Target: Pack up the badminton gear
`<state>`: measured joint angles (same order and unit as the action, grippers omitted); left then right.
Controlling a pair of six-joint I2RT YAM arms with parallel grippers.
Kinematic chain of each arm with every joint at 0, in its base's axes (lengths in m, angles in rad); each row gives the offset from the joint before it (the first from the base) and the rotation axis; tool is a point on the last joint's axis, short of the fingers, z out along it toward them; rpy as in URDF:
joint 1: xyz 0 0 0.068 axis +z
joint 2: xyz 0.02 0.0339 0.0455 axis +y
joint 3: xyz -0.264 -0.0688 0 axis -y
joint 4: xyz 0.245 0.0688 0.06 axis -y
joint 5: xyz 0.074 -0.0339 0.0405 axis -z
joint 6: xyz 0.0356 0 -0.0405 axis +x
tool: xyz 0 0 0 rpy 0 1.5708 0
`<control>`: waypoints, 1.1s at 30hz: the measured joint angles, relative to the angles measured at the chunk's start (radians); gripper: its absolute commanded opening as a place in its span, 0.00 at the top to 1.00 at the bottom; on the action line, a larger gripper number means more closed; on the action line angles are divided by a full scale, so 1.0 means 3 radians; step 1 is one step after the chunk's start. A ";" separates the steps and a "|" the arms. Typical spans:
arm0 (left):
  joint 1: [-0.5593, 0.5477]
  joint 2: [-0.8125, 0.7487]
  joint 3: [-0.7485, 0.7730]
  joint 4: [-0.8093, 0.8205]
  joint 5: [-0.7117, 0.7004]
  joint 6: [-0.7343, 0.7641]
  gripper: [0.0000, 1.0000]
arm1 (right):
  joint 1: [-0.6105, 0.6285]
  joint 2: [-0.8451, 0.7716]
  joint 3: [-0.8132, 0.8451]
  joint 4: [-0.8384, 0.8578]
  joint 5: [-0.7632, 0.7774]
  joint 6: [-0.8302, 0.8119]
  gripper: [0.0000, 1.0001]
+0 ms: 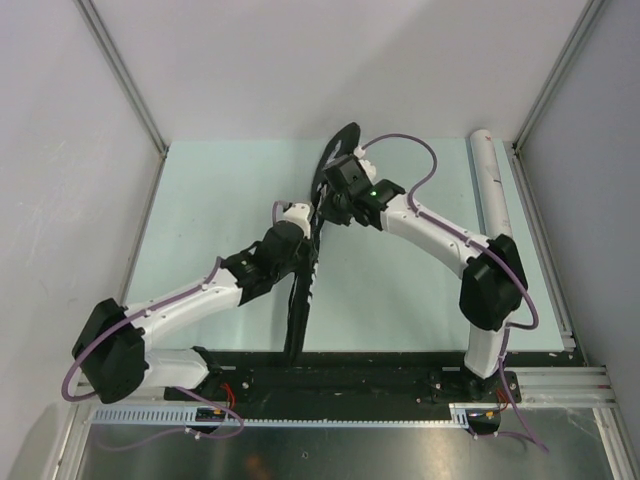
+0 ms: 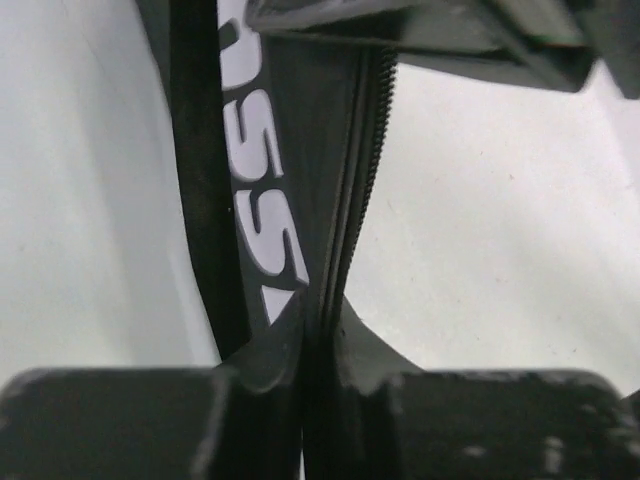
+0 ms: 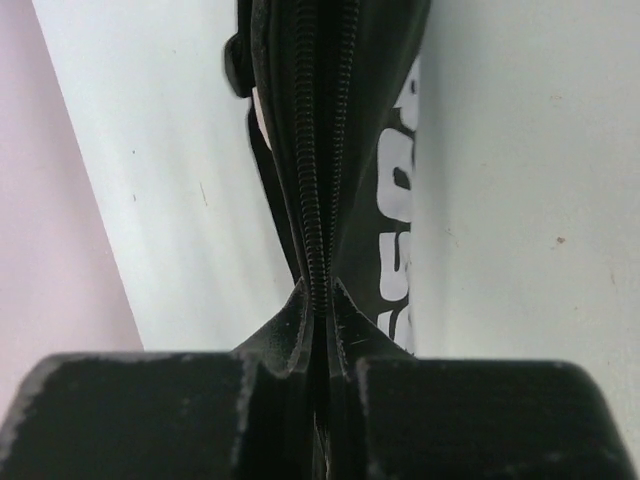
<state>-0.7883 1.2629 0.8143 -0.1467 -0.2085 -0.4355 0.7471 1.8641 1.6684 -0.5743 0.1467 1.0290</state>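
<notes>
1. Locate the racket bag (image 1: 299, 300) in the top view. It stands on its long edge near the middle of the table (image 1: 220, 200), running from the near edge between the two arm bases toward the far side. The wider head end is the far end.

2. Check the left gripper (image 1: 308, 222). It sits on the upper edge of the bag, roughly at mid-length. In the left wrist view, its fingers (image 2: 262, 360) are pressed together on the bag's seam, with the zipper (image 2: 365, 170) running straight out from between them. Treat this gripper as clamped on the racket bag.

3. Check the right gripper (image 1: 332, 208). It sits on the same upper edge, just beyond the left gripper toward the head end, and the two are close together. In the right wrist view, its fingers (image 3: 280, 345) pinch the zipper line with no gap visible between them. Treat this gripper as clamped on the racket bag as well.

4. Note the white lettering (image 2: 265, 215) on the bag's side panel. It appears in both wrist views, but only part of it is readable.

5. Locate the white tube (image 1: 492, 185). It lies along the right edge of the table, well apart from the bag and both grippers.

6. You cannot tell from these views what the bag contains.
</notes>
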 measured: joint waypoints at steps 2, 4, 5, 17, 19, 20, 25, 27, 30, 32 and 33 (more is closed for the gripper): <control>-0.0009 0.0005 0.0000 0.0004 -0.0053 -0.0003 1.00 | 0.0022 -0.0085 -0.0078 0.0027 0.0062 -0.0003 0.63; -0.0011 0.0006 -0.0003 -0.0003 -0.0069 0.0017 1.00 | -0.0010 -0.0200 -0.0197 0.0153 -0.0078 -0.0159 0.29; -0.0011 0.0006 -0.0008 -0.0009 -0.0053 0.0027 1.00 | -0.0033 -0.0278 -0.0280 0.0252 -0.0224 -0.0286 0.22; -0.0001 -0.0603 -0.0693 0.0135 0.0670 0.0174 1.00 | -0.1017 -0.1441 -0.0988 0.0220 -0.1052 -0.1901 0.12; -0.0001 -0.0675 -0.0777 0.0209 0.0805 0.0160 1.00 | -0.1401 -0.1419 -0.0989 0.0207 -0.1183 -0.1773 0.14; -0.0001 -0.0697 -0.0805 0.0237 0.0855 0.0145 1.00 | -0.1574 -0.1376 -0.0998 0.0211 -0.1264 -0.1699 0.14; 0.0003 -0.0750 -0.0900 0.0359 0.1024 0.0102 1.00 | -0.2008 -0.1054 -0.1181 0.0266 -0.1536 -0.1344 0.34; 0.0005 -0.0778 -0.0945 0.0401 0.1078 0.0084 1.00 | -0.2024 -0.0879 -0.1207 0.0361 -0.1706 -0.1200 0.40; 0.0005 -0.0811 -0.0983 0.0418 0.1141 0.0084 1.00 | -0.2036 -0.0683 -0.1209 0.0542 -0.1897 -0.1031 0.55; 0.0005 -0.0815 -0.0984 0.0425 0.1169 0.0081 1.00 | -0.2037 -0.0619 -0.1213 0.0615 -0.1961 -0.0949 0.55; 0.0006 -0.0815 -0.0984 0.0429 0.1176 0.0076 1.00 | -0.2036 -0.0614 -0.1228 0.0641 -0.1967 -0.0930 0.55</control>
<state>-0.7864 1.0183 0.5190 -0.0181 0.1444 -0.4126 0.1364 1.6798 1.2999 -0.3820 -0.4435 0.7502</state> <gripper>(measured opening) 0.027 0.462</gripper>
